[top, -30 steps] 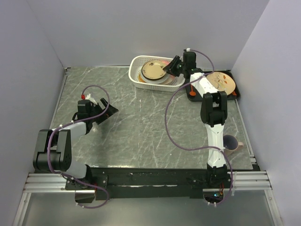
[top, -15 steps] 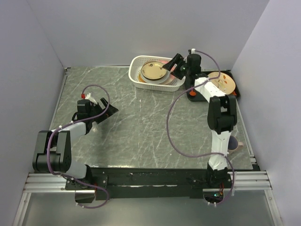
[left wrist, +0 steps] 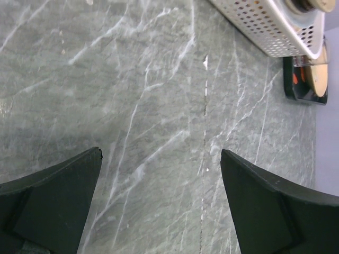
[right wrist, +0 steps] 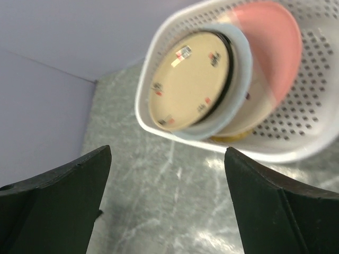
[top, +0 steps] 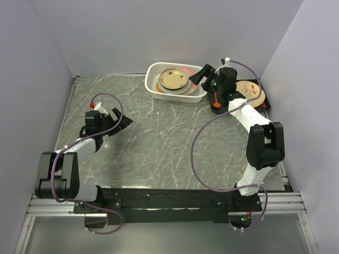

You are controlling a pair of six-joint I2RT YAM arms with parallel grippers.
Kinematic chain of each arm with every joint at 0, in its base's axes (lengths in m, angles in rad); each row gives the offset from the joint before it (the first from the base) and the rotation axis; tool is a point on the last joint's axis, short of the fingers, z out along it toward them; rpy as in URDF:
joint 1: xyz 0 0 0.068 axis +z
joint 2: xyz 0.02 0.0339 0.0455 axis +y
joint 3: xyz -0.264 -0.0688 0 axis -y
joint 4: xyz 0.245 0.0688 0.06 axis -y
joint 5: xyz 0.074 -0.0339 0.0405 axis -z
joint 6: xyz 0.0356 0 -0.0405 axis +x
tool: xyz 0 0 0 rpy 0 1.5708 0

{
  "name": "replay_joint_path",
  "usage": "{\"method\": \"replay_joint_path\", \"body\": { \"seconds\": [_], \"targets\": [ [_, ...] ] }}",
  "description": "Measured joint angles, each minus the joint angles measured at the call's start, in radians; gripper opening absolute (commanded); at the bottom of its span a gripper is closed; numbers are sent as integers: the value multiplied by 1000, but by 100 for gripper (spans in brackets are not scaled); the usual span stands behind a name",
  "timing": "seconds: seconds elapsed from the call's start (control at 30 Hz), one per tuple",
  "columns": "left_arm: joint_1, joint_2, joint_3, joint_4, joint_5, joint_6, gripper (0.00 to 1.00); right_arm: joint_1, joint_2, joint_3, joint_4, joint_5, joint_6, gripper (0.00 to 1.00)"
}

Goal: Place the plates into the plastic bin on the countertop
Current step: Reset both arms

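The right claw point(top: 200, 75) hangs with its jaws spread wide and nothing between them, just off the right end of the white perforated plastic bin point(top: 175, 97). Its own camera looks between the two dark fingers point(right wrist: 58, 196) straight into the bin. A round tan plate with a dark brown rim point(right wrist: 190, 84) lies on top there, on a pale blue plate point(right wrist: 242, 66), with a speckled pink plate point(right wrist: 270, 42) under them toward the far right wall.

The bin sits at the far side of the dark grey-green marble-look countertop point(top: 159, 143). Right of the claw, the flat black tray point(top: 217, 109) holds a cream plate with red-orange leaf marks point(top: 249, 91).

Over on the left, the left claw point(top: 123, 124) is also wide apart and empty, low over bare stone, well away from the bin.

I'd say the drop is done and the arm is in its retreat. No other plate shows on the countertop, so the job looks close to finished. The next move only needs the right arm to come away without clipping the bin's rim or the tray.

A second ago that right claw was narrower and reached in over the bin at the tan plate's right edge. Since then it has opened and drawn back right, its elbow swinging right and nearer. The tan plate now lies a touch further left. The left arm has barely stirred.
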Motion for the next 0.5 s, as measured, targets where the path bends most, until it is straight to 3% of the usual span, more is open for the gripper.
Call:
{"method": "replay_joint_path", "body": {
  "seconds": [0.5],
  "targets": [
    [0, -106, -45, 72, 3, 5, 99, 0, -106, -175, -30, 63, -50, 100]
  ]
}}
